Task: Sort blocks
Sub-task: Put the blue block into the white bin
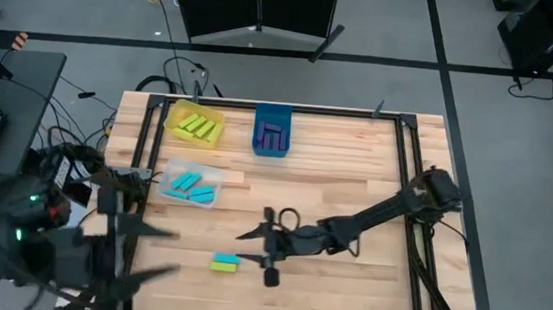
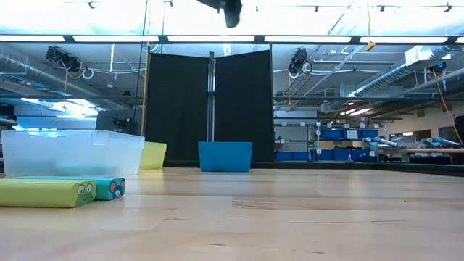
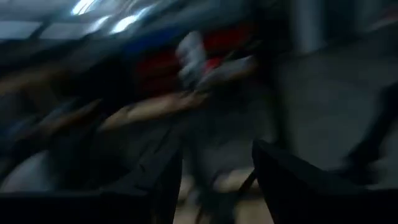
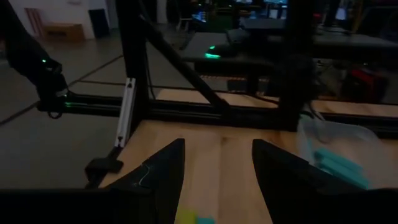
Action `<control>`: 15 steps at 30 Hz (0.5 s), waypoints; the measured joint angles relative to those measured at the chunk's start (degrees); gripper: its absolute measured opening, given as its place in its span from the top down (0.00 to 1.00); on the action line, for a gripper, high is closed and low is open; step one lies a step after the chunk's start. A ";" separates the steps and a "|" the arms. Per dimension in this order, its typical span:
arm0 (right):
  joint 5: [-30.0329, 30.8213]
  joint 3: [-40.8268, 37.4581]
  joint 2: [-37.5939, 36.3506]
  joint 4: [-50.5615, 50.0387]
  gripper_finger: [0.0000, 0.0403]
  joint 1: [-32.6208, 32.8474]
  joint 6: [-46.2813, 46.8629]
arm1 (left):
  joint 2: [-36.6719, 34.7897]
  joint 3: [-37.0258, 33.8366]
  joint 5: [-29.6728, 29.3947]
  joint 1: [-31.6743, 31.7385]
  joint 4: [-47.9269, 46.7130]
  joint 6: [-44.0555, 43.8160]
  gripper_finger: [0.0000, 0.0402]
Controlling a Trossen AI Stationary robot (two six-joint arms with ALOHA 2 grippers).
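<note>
Two loose blocks lie flat on the table side by side, one lime block point(image 1: 219, 261) point(image 2: 47, 193) point(image 4: 185, 218) and one teal block point(image 1: 232, 263) point(image 2: 109, 188) point(image 4: 204, 219). My right gripper point(image 1: 256, 256) point(image 2: 230, 9) point(image 4: 217, 171) hangs open well above the table, just right of this pair. My left gripper point(image 1: 170, 252) point(image 3: 217, 180) is open near the table's near left corner, left of the pair. More lime blocks point(image 1: 197, 125), purple blocks point(image 1: 272, 137) and teal blocks point(image 1: 189, 186) point(image 4: 339, 165) lie in three bins.
A yellow bin point(image 1: 174, 113) point(image 2: 154, 156) and a blue bin point(image 1: 274, 115) point(image 2: 225, 156) stand at the far edge, and a clear bin point(image 1: 213, 175) point(image 2: 72, 152) point(image 4: 329, 134) stands nearer on the left. A dark frame point(image 1: 408, 167) runs along the table's sides. Bare wood shows in the middle and on the right.
</note>
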 joint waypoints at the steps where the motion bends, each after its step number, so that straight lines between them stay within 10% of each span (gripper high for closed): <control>1: -0.80 1.02 0.99 0.00 0.51 -0.16 0.09 | 0.11 0.00 4.83 0.30 6.04 6.41 0.49; 7: -2.53 5.01 4.99 -1.95 0.51 -0.40 0.13 | -0.35 0.54 17.43 1.85 31.16 27.57 0.50; 15: -3.20 4.98 5.07 -11.42 0.51 -0.38 -0.15 | -5.95 1.03 30.71 8.18 32.74 26.60 0.50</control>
